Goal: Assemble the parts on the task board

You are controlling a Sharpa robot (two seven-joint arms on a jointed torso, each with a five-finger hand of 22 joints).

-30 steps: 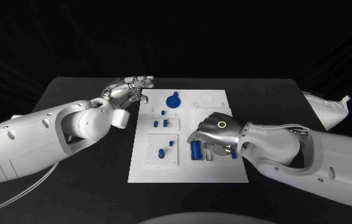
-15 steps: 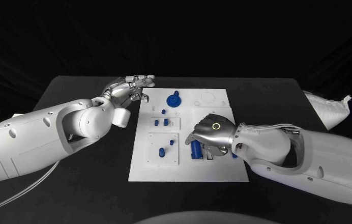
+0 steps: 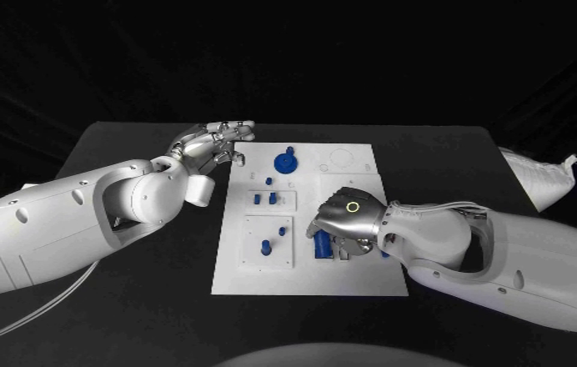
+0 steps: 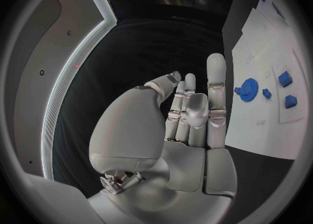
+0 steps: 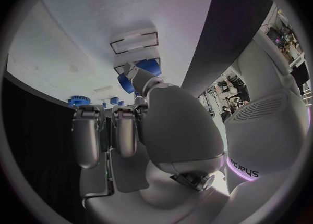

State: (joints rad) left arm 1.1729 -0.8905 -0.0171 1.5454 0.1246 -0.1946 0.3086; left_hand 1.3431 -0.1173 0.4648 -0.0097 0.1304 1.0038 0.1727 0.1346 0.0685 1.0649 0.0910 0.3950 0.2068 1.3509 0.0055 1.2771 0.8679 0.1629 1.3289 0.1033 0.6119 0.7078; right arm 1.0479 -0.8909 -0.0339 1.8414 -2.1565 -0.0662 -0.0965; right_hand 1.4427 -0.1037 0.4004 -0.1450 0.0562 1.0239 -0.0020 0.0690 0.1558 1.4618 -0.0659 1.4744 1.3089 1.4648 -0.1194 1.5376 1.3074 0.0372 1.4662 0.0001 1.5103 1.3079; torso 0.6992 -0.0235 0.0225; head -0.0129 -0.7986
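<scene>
left hand (image 3: 214, 148): hovers over the table just off the far-left corner of the task board (image 3: 361, 279). Fingers loosely curled, slightly apart, nothing in them. Idle, not part of the current step.
left column: small blue pegs (image 3: 272, 198) stand in the middle block; two more blue pieces (image 3: 264, 248) on the near plate. Blue gear (image 3: 283, 163) seated further back, beside the left hand.
step: looks like pick-up or seating of the blue cylinder (image 3: 323, 245) on the near-right part of the board.
right hand (image 3: 348, 227): palm down over that cylinder, fingers curled in around it. The right wrist view shows a fingertip (image 5: 133, 73) against the blue body, probably a grip; full closure hidden under the palm.
next move: confirm a firm hold, lift straight, carry to its socket, keep it aligned before pressing down.
edges: cylinder sits inboard of the board's right edge; a small blue piece (image 3: 383, 253) lies right beside the hand, easy to nudge.
room: open white board between cylinder and the left column; bare black table (image 3: 132, 142) on both sides of the board. Left arm well apart from the right hand.
</scene>
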